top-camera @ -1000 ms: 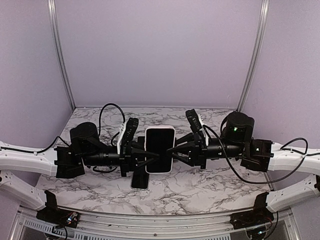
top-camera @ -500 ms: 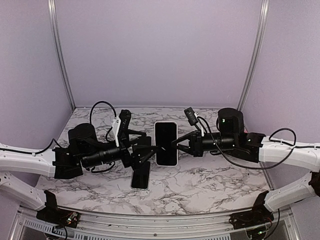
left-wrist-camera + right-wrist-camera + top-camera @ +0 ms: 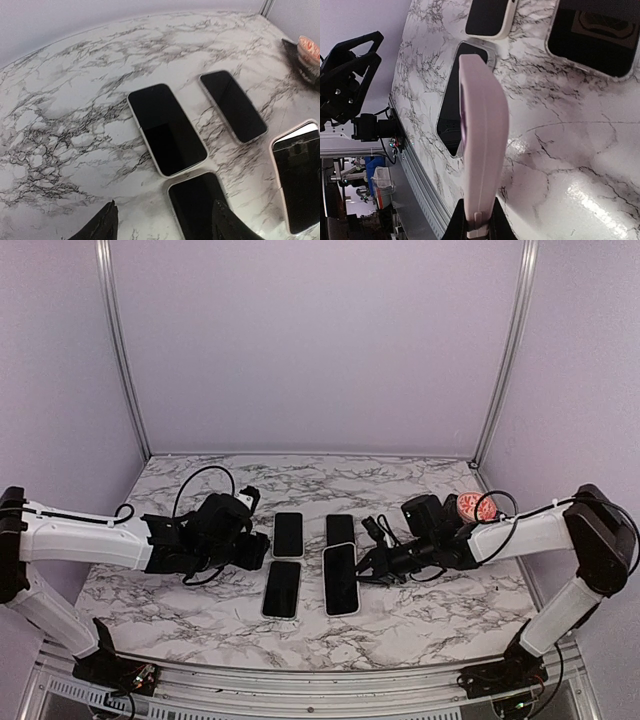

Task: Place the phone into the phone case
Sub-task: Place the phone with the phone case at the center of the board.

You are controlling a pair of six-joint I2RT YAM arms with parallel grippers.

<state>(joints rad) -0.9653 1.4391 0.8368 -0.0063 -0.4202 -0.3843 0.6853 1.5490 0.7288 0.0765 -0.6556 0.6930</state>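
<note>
Right tool (image 3: 476, 222), at the phone's (image 3: 341, 578) 3 o'clock, pinches its edge; left tool (image 3: 162, 227), at 9 o'clock, stands wide and empty above the table (image 3: 430, 620).

Left wrist view: the bottom edge cuts off the near phone (image 3: 197, 207) and all of the left gripper (image 3: 162, 227) but its fingertips (image 3: 105, 225); the right edge clips the white phone (image 3: 300, 175). Right wrist view: that phone, edge-on, covers part of the near one; the right gripper (image 3: 477, 227) is cropped.

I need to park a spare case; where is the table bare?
The table is bare along its near edge and along the back wall. The centre is crowded: four phones between the left gripper and right gripper.
</note>
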